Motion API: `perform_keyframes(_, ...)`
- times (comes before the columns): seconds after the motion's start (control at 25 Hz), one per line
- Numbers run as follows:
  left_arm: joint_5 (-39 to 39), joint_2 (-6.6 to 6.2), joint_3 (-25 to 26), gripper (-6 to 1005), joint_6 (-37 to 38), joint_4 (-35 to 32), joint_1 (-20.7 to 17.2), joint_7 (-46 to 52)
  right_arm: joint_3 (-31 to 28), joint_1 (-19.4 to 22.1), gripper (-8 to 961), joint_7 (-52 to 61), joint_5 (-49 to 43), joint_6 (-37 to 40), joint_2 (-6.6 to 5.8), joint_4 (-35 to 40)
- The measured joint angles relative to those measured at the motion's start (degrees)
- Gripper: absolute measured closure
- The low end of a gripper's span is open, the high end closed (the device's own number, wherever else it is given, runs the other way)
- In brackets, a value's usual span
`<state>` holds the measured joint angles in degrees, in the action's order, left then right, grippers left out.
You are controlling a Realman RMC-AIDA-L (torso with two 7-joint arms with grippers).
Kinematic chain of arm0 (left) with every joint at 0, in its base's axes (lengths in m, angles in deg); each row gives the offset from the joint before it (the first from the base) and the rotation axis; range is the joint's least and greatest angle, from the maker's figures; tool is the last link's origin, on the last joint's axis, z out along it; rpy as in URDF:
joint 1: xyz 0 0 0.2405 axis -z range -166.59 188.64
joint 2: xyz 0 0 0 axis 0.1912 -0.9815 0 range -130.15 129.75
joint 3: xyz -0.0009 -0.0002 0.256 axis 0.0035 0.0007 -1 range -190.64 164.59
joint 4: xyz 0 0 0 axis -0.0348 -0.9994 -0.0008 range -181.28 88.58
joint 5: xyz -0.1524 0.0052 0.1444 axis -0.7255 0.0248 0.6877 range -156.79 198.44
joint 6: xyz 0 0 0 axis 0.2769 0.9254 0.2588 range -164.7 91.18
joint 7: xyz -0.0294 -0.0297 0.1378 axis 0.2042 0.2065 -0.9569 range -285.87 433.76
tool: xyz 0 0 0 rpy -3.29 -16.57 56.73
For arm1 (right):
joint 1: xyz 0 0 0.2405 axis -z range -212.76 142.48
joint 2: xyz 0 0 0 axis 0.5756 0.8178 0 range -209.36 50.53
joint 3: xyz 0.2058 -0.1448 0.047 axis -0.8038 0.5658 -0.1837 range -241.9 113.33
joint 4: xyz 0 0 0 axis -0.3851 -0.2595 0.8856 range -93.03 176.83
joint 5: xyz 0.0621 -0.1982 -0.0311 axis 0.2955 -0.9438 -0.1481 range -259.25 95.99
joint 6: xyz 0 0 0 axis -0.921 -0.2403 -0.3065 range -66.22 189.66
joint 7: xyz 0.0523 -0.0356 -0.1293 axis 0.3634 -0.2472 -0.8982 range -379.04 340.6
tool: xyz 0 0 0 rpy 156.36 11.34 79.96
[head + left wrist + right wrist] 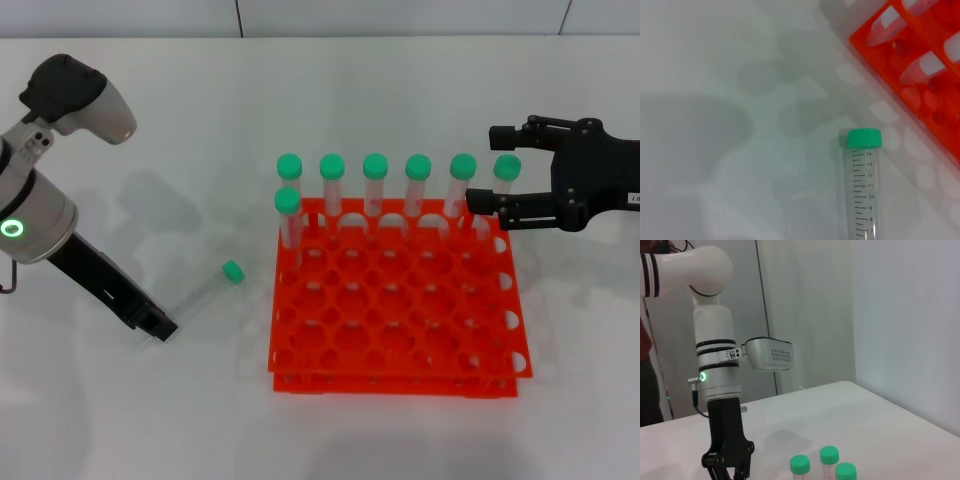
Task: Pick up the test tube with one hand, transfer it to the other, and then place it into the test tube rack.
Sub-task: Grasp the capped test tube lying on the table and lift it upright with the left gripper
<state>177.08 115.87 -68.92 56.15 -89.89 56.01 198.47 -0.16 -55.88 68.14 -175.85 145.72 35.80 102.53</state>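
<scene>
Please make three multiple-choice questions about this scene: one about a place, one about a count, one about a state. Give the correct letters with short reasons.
1. Where is the lone test tube?
A. in the left pincer, on the rack's left side
B. inside the rack
C. in the right pincer

2. How many green-capped tubes stand in the test tube rack?
A. four
B. seven
C. ten

3. How does the right pincer stand?
A. shut on a tube
B. open, holding nothing
C. lying on the table

Answers: 1 A, it is held in the left pincer's fingers, left of the rack. 2 B, six at the back plus one ahead at the left. 3 B, its fingers are spread by the rack's right back corner.
</scene>
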Motion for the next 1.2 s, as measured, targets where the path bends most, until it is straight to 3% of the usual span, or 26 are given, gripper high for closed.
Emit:
perform_keyframes(0.72,-0.79,-0.54,0.84,807,-2.11,-0.98,-0.41,0.81,-0.06,-0.06,95,0.00,0.00,-0.31,0.00,0.10)
perform_keyframes(1.04,-2.74,-0.86,10.66,807,-1.87,-6.84,-1.46,-1.71,-0.14,-0.06,95,-0.07,0.57,-0.34,0.00,-0.12)
perform_keyframes(1.2,-12.04,-1.34,12.65,808,-2.13,-11.72,-4.31,-4.20,-0.15,0.14,95,-0.09,1.28,-0.58,0.00,-0.26)
